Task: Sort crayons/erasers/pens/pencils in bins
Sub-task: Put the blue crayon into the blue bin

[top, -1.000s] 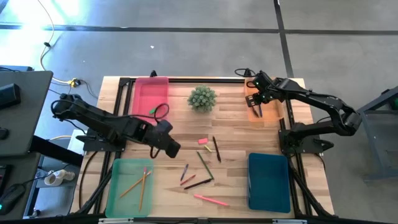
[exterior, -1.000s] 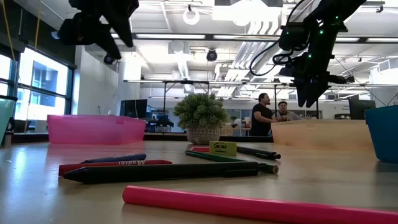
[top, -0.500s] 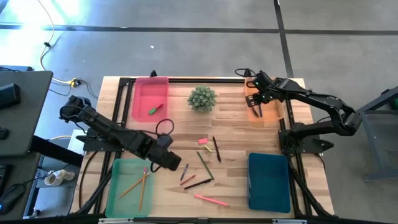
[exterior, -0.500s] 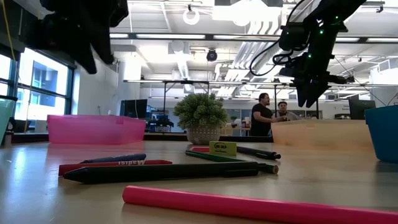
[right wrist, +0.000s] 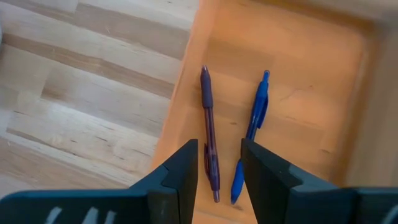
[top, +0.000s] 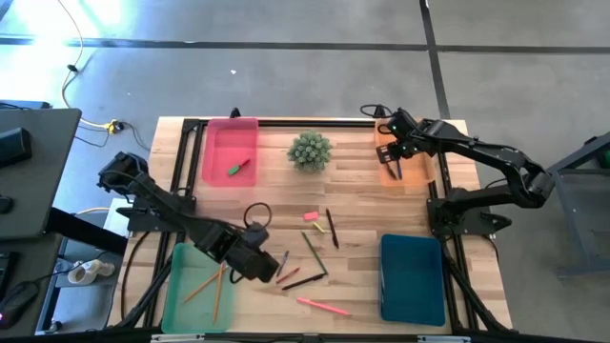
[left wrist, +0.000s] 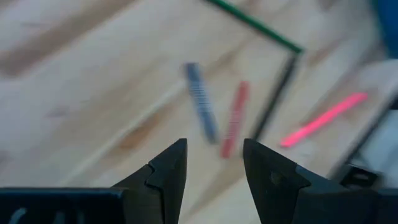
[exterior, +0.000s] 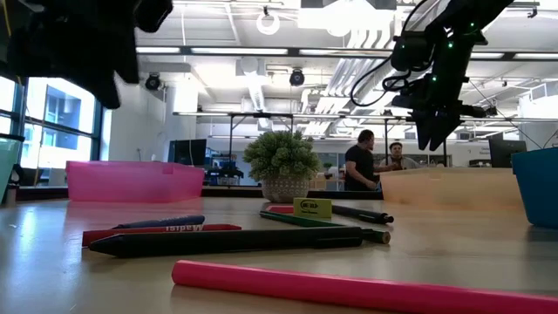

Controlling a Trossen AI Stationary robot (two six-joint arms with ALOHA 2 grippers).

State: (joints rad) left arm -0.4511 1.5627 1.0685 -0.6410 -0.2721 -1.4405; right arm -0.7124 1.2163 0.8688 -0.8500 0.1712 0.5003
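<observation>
My left gripper (top: 270,268) (left wrist: 215,149) is open and empty, hovering just left of two crayons lying on the wood: a dark blue one (top: 283,259) (left wrist: 201,102) and a red one (top: 287,274) (left wrist: 234,118). A black pen (top: 303,280), a green pencil (top: 315,252) and a pink pencil (top: 322,306) lie near them. My right gripper (top: 393,168) (right wrist: 219,152) is open and empty above the orange bin (top: 414,170), where a purple pen (right wrist: 208,134) and a blue pen (right wrist: 252,134) lie.
The pink bin (top: 221,143) holds a green crayon and a red one. The light green bin (top: 186,300) holds orange pencils (top: 217,281). The teal bin (top: 412,278) stands at the near right. A potted plant (top: 310,151), two small erasers (top: 311,216) and another dark pen (top: 331,229) sit mid-table.
My left gripper has travelled from the table's middle left toward the near edge and a little right, ending next to the two crayons. My right gripper has stayed above the orange bin.
</observation>
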